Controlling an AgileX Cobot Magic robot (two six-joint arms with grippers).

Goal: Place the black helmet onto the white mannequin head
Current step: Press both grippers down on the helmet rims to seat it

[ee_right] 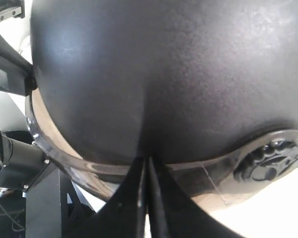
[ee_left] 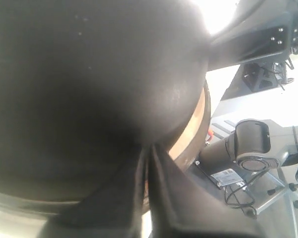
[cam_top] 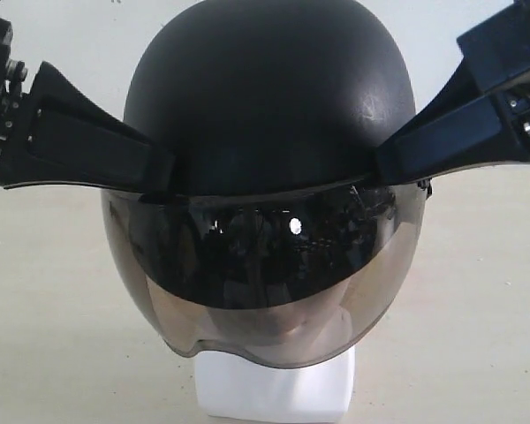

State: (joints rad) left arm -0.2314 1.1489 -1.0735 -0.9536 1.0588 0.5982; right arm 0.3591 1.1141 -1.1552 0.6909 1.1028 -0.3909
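Observation:
The black helmet (cam_top: 265, 97) sits over the white mannequin head (cam_top: 276, 387). Its smoky visor (cam_top: 265, 265) is down, so the face shows only dimly through it and the blocky neck base pokes out below. My left gripper (cam_top: 166, 173) comes in from the left, shut, with its tips pressed against the helmet's side just above the visor. From the right, my right gripper (cam_top: 382, 168) does the same, also shut. In the left wrist view the closed fingertips (ee_left: 148, 149) meet the dark shell (ee_left: 89, 74). The right wrist view shows the same contact (ee_right: 148, 161) at the shell (ee_right: 164, 74) near the visor's pivot (ee_right: 268, 163).
The head stands on a pale beige tabletop (cam_top: 477, 309). Past the helmet, the left wrist view shows the other arm's finger (ee_left: 248, 44) and a grey arm joint with cables (ee_left: 253, 146). Dark arm parts (ee_right: 10, 163) also show in the right wrist view.

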